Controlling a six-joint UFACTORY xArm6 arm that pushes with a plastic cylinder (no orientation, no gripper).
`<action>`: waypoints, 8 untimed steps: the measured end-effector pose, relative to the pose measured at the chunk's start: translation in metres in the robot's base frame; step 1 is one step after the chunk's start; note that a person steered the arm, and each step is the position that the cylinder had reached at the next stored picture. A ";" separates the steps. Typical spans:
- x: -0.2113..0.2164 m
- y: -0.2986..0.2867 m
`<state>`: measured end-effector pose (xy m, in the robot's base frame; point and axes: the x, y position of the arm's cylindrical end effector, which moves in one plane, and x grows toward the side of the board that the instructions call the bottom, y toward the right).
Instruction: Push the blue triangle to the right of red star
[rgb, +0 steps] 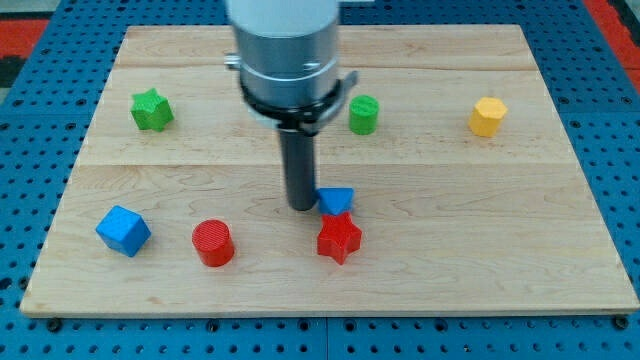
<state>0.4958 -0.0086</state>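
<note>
camera view | my tip (301, 207) seemingly touching blue triangle (336, 200) | red star (339, 239) below

Blue triangle (336, 200); red star (339, 238); pale wooden board (450, 220).

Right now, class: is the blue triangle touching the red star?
Touching: the camera view shows the blue triangle meeting the red star with no board visible between them.

The blue triangle (337, 200) lies flat on the board, a little toward the view's bottom edge and near the middle of its width. It sits just above the red star (339, 238), touching or nearly touching it. The red star lies flat, closer to the bottom edge. My tip (302, 206) stands against the triangle's left side.
</note>
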 end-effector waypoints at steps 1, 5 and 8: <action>-0.008 0.038; -0.014 0.029; 0.016 0.069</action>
<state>0.5116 0.0601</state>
